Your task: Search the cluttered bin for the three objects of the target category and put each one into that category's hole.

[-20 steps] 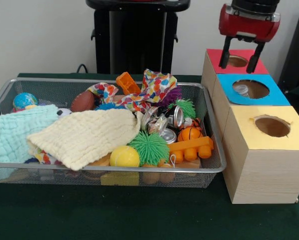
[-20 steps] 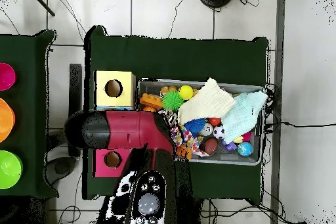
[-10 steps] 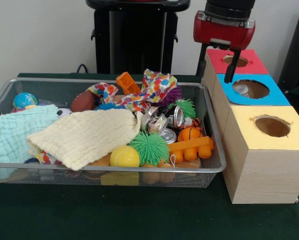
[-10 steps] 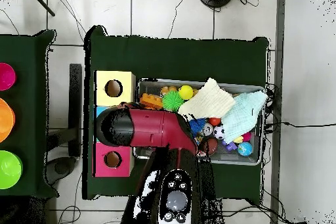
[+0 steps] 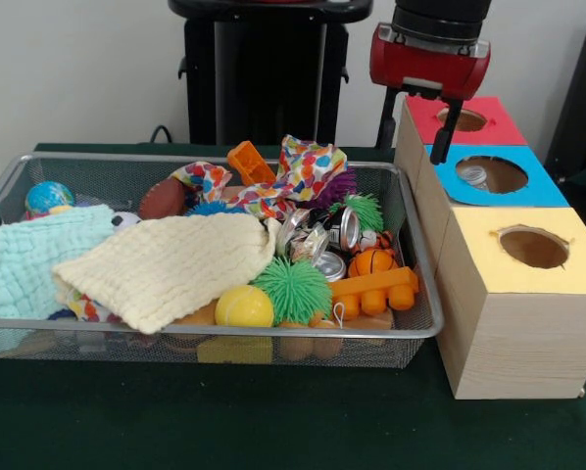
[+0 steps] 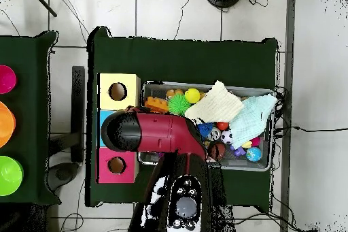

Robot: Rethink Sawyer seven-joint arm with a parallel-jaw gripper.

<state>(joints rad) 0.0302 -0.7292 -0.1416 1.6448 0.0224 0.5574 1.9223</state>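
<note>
Gripper [image 5: 415, 122] spread open, empty, above bin's [image 5: 415, 259] edge. One metal item visible inside blue hole [image 5: 491, 174]; more tins [image 5: 344, 233] remaining in bin.

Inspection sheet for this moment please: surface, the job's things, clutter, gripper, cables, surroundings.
Surface: dark green table, bare in front of the bin.
Job's things: wire bin full of toys; three boxes beside it with red, blue and yellow tops, one hole each; a metal piece shows in the blue hole.
Clutter: yellow cloth, mint cloth, spotted cloth, green spiky ball, yellow ball, orange block, metal cans.
Gripper: gripper above the bin's edge by the blue box, jaws open, empty.
Cables: black cables on the floor.
Surroundings: tiled floor; second table with coloured bowls.
</note>
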